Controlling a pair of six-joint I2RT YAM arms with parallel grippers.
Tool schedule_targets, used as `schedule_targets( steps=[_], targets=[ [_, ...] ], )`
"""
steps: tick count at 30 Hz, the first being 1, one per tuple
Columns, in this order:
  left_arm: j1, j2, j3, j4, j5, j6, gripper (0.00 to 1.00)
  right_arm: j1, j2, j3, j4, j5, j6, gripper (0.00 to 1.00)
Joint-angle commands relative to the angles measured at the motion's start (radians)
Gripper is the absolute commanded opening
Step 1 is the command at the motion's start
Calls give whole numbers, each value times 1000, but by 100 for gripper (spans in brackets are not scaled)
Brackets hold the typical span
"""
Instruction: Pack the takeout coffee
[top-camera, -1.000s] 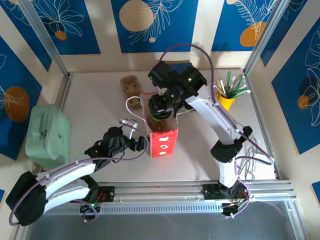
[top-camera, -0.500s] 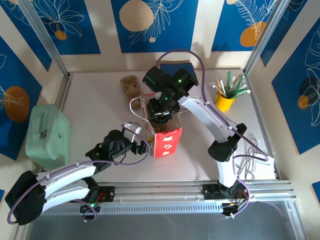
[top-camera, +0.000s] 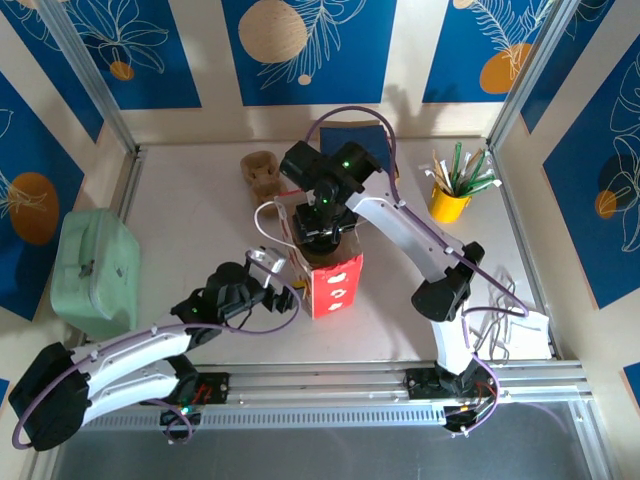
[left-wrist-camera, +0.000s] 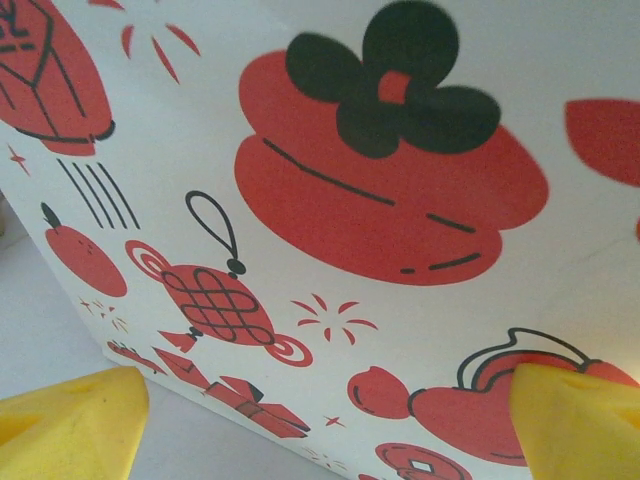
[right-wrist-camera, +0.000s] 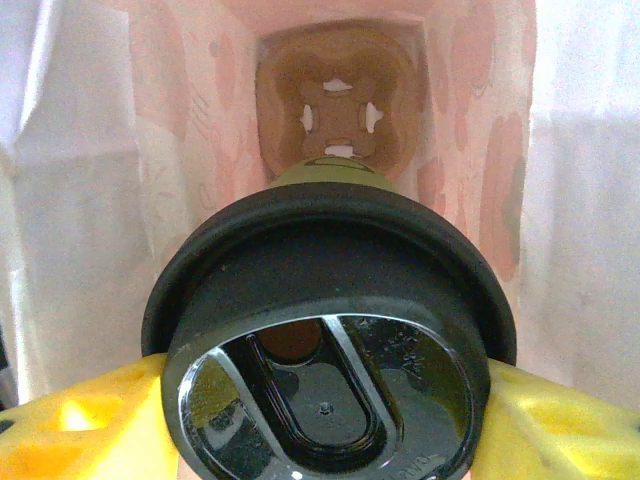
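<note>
**A:** Pale table (top-camera: 190, 210), nearest first: we logged the left gripper (top-camera: 287, 294) spread wide and empty beside the red-printed bag (top-camera: 337, 287). Beyond it, brown carrier (top-camera: 262, 170) and yellow cup (top-camera: 448, 205); blue leaf panels (top-camera: 300, 50) behind.

**B:** Changes?

**A:** The right arm (top-camera: 400, 225) had come down over the bag.

**B:** Right wrist view?

**A:** There we saw the right gripper (right-wrist-camera: 325, 420) clamping the takeout coffee (right-wrist-camera: 330, 300) at the bag's open mouth, with a tray (right-wrist-camera: 340, 115) at the bottom. Overhead, the arm covered these.

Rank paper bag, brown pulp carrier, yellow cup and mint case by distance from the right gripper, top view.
From the right gripper, closed on the takeout coffee:
1. paper bag: right under it, centre of the table.
2. brown pulp carrier: back left.
3. yellow cup: off to the right.
4. mint case: far left edge.
</note>
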Motion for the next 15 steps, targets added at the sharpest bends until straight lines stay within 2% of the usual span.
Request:
schedule_targets(
  steps=[1, 15],
  targets=[
    [-10, -31, -14, -24, -15, 39, 93, 7, 16, -15, -152, -15, -7, 59],
    [-10, -86, -24, -77, -68, 84, 95, 7, 29, -47, -153, -10, -6, 59]
  ],
)
